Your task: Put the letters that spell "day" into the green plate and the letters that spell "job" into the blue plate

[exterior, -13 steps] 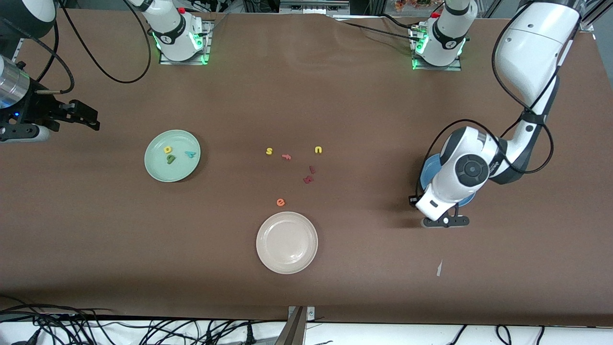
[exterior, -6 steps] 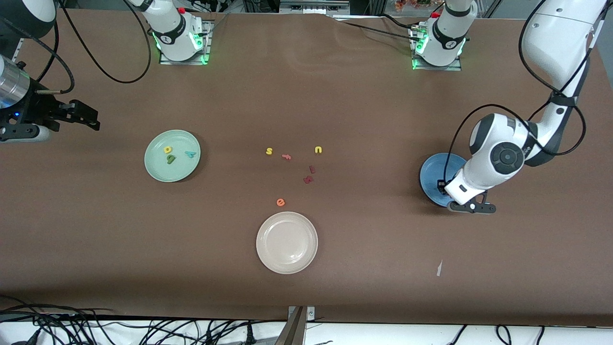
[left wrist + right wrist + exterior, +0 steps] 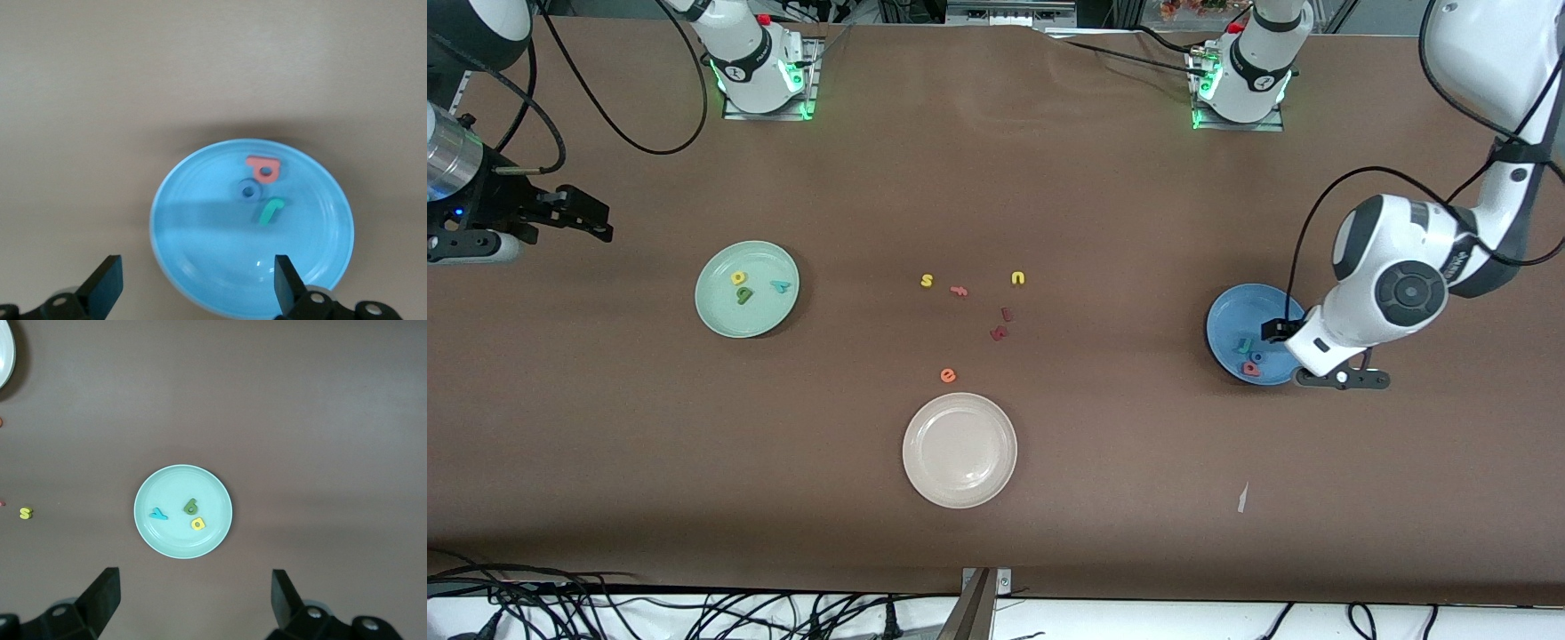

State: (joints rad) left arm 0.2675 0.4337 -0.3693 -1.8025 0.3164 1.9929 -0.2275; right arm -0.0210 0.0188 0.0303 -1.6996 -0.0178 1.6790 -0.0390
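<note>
In the blue plate (image 3: 200, 267), toward the left arm's end of the table, lie the salmon-pink b (image 3: 263, 169), the blue o (image 3: 249, 191) and the teal j (image 3: 271, 211), close together in a small cluster but not stacked. The left gripper (image 3: 193, 287) hangs above that plate's edge with its fingers (image 3: 105, 285) spread wide and nothing between them; in the front view the arm's wrist hides part of the plate's rim. In the green plate (image 3: 720, 316), toward the right arm's end of the table, sit the yellow a (image 3: 738, 277), the dark green d (image 3: 744, 296) and the teal y (image 3: 781, 286), the a and d just beside each other and the y a little apart. The right gripper (image 3: 193, 600) waits high off that end of the table, its fingers also spread and empty, looking down on the green plate. Between the two plates, near the table's middle, loose letters lie scattered: a yellow s (image 3: 927, 281), a pink f (image 3: 959, 291), a yellow u (image 3: 1018, 278), two dark red pieces (image 3: 1000, 332) and an orange e (image 3: 948, 375). A cream-white plate (image 3: 929, 480) stands bare just nearer the front camera than the e.
</note>
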